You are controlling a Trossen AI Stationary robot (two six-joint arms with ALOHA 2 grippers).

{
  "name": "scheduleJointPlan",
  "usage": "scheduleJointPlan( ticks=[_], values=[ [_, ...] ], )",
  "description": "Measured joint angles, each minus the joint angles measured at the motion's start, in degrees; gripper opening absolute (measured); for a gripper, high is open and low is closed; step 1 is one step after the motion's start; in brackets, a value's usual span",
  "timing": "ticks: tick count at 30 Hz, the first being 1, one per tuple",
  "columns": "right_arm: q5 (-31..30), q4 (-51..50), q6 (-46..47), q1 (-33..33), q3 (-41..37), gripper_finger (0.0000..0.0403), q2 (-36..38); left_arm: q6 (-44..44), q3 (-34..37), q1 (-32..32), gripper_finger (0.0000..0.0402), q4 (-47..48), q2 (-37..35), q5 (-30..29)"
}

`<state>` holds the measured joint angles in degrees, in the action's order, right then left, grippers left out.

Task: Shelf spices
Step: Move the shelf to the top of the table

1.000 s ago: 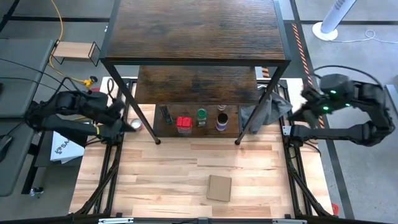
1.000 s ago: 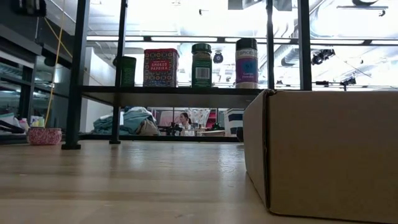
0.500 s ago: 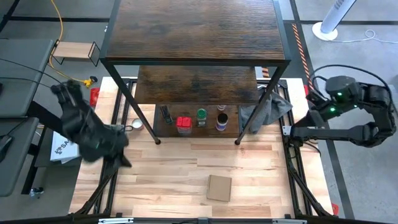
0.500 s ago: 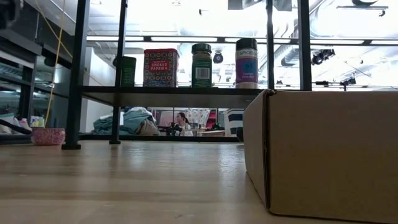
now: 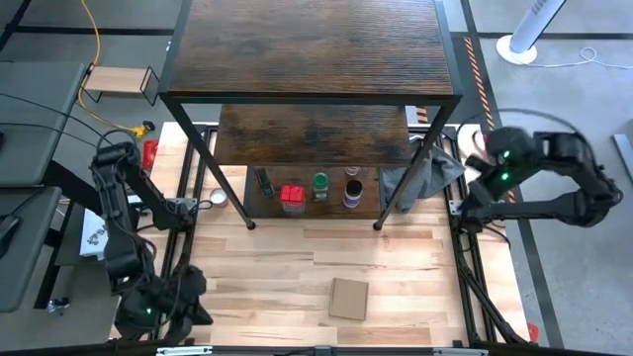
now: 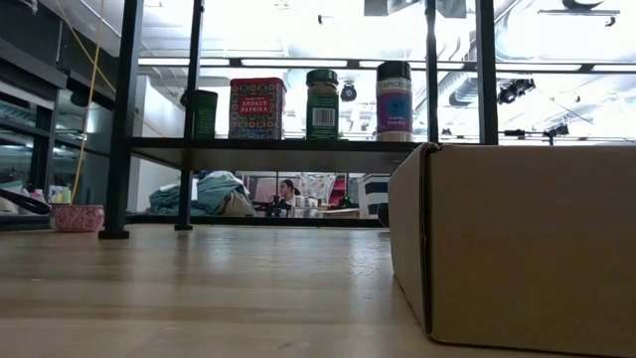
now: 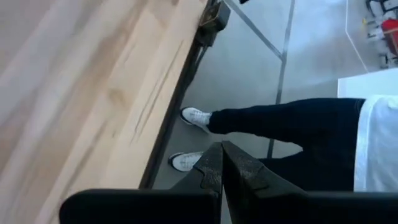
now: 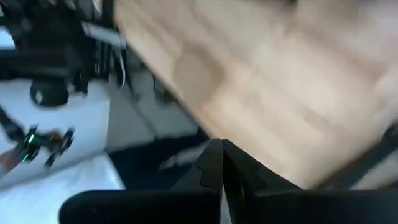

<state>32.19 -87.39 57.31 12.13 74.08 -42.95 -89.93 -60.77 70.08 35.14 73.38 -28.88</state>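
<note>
Looking down from above, you can count four spice containers lined up on the lowest board of the shelf (image 5: pixel 312 133): a dark jar (image 5: pixel 264 181), a red tin (image 5: pixel 292 198), a green-lidded jar (image 5: pixel 320 185) and a purple-lidded jar (image 5: pixel 353 192). The level view shows the same row standing upright side by side, the red tin (image 6: pixel 257 107) between the dark jar and the green-lidded jar (image 6: pixel 321 103).

The fifth, the pale little pot (image 5: pixel 215 198), is not shelved. It sits on the table (image 5: pixel 297 267) just outside the shelf's front left leg, and in the level view you see that pot (image 6: pixel 74 217) resting on the wood beside the leg. So by my reading you are four down, one to go.

Neither arm is on it. Your left gripper (image 7: pixel 221 163) is clenched and empty, hanging over the table's near left corner, beyond which a person's legs and white shoes (image 7: pixel 193 116) show; the pot lies well away from it, back toward the shelf. Your right gripper (image 8: pixel 221 160) is also clenched on nothing, over the table's right side, far across from the pot, with the whole shelf between them. A flat cardboard square (image 5: pixel 348 298) lies on the table, farther from your left gripper than the pot is.
</note>
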Motion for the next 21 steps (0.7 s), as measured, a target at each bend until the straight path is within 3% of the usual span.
scheduleJointPlan(
  ticks=[2, 6, 12, 17, 19, 21],
  values=[
    [1.1, 10.0, 6.3, -5.3, -5.2, 0.0, 1.2, 0.1, 0.0, 0.0, 0.0, 0.4, -0.2, -0.6],
    [-6.5, 41.4, 15.5, -20.7, -13.5, 0.0, -0.1, 0.1, 0.0, 0.2, 0.0, 2.6, -1.8, -2.0],
    [-17.2, 56.1, 32.8, -52.4, -16.9, 0.0, -12.0, 1.0, 0.0, 0.1, 0.0, 6.1, -5.3, -3.2],
    [-47.6, 71.7, 52.7, -76.3, -16.7, 0.0, -24.6, 2.2, 0.0, -0.3, 0.0, 9.8, -8.0, -5.3],
    [-60.9, 75.1, 59.2, -80.7, -16.6, 0.0, -30.6, 2.1, 0.0, -0.8, 0.0, 12.7, -8.5, -6.4],
    [-71.2, 74.1, 62.5, -81.0, -15.3, 0.0, -35.3, 2.1, 0.0, -1.8, 0.0, 15.2, -8.9, -7.8]
  ],
)
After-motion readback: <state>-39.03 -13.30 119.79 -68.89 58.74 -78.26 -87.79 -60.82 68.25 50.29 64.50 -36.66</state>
